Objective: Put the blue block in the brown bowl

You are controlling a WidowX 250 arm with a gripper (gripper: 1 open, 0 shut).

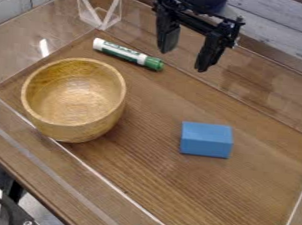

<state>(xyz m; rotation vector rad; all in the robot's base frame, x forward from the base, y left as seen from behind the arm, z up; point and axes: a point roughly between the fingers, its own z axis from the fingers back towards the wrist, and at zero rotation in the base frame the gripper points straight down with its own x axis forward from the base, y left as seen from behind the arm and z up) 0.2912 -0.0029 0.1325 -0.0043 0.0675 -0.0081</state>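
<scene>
The blue block (207, 139) lies flat on the wooden tabletop, right of centre. To its left sits the brown bowl (73, 98), round and empty, its hollow facing up. My gripper (185, 48) hangs at the back of the table, pointing down, its two black fingers spread apart with nothing between them. It is above and behind the block, well clear of both block and bowl.
A green-and-white marker (129, 53) lies behind the bowl, left of the gripper. Clear acrylic walls (292, 214) fence the table's edges. A clear triangular stand (99, 11) is at the back left.
</scene>
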